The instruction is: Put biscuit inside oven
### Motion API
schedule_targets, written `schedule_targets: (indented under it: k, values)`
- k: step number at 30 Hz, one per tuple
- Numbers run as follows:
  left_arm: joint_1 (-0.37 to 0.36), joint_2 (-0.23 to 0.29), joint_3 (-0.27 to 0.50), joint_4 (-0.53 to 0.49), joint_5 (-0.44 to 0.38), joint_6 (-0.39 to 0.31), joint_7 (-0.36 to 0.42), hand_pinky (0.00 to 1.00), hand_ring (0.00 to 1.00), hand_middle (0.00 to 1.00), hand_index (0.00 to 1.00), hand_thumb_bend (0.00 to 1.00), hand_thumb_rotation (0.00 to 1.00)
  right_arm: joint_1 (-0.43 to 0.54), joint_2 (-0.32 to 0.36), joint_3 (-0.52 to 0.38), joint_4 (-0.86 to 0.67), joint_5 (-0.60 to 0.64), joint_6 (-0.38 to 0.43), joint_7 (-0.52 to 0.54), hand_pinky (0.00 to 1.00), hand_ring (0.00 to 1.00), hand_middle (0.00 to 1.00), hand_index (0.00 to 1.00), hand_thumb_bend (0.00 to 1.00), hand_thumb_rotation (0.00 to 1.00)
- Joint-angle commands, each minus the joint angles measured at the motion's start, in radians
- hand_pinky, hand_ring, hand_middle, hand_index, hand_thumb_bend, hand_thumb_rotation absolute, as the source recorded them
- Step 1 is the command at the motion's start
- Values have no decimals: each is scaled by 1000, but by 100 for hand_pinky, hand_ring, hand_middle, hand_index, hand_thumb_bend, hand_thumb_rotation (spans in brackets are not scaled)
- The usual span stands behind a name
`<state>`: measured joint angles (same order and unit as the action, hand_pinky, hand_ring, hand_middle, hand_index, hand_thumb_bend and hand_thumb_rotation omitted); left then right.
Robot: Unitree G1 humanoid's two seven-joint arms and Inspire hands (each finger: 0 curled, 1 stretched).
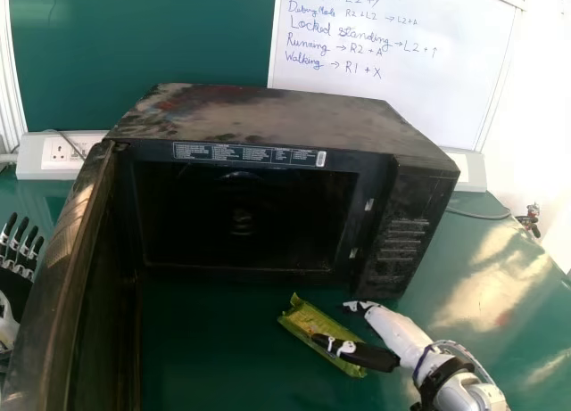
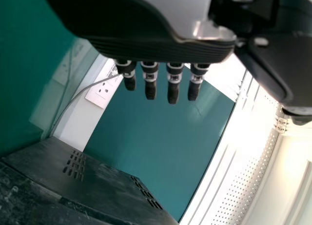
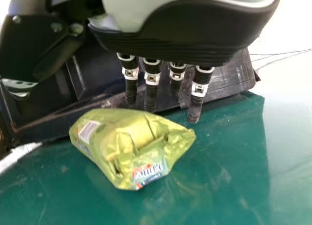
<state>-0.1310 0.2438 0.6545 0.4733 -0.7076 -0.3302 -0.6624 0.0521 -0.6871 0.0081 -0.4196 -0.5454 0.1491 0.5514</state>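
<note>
The oven stands on the table, its door at the left. The packet lies before the oven. Behind the oven are a socket, left, and a whiteboard, right.

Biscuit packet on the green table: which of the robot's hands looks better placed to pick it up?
The right, I'd say. The right hand is right at the packet, in front of the oven, while the left hand is beyond the open door.
</note>
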Motion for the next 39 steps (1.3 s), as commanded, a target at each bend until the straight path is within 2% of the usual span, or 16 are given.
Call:
schedule_targets:
  k: [1,6,9,12,14,16,21,25,30,37,39]
  values:
    - [29,-32,-5,26,-2,-7,-6,95,76,81,97,0,0,-9,-12,11,-17,-10,9,13,77,89,90,93,100,48]
    - [29,-32,-5,23,-3,-4,-5,97,77,82,98,0,0,-13,-19,19,-24,-31,19,31,77,89,90,94,100,45]
    - [26,-32,-5,29,2,-9,3,88,74,80,96,0,0,-15,-26,25,-27,-44,23,38,77,89,90,94,100,42]
    - [25,-31,-4,32,2,-8,1,84,73,79,96,0,0,-18,-30,29,-26,-57,26,42,76,89,90,94,100,40]
    - [26,-30,-3,32,-1,-4,-1,92,75,80,96,0,0,-18,-31,31,-27,-62,23,39,76,89,90,94,100,37]
    - [27,-31,-3,29,-3,-5,-3,89,75,80,96,0,0,-18,-29,30,-29,-66,25,38,76,89,90,94,100,33]
    - [30,-33,-4,23,-6,-1,-3,98,77,82,97,0,0,-19,-22,38,-36,-90,38,30,76,87,89,94,99,20]
    - [27,-29,-2,35,-3,-12,-13,93,75,81,97,0,0,-18,-15,49,-40,-126,50,25,76,87,89,93,99,12]
    - [26,-30,-2,34,-1,-11,-5,87,75,81,96,0,0,-18,-17,70,-52,-192,82,43,75,87,88,93,96,11]
    - [27,-30,-3,34,0,-15,-9,95,76,82,97,0,0,-23,-4,114,-79,-302,147,84,75,87,88,93,95,11]
    - [28,-30,-3,31,-2,-9,-8,90,76,81,97,0,0,-24,6,131,-85,-339,162,88,76,87,88,93,96,11]
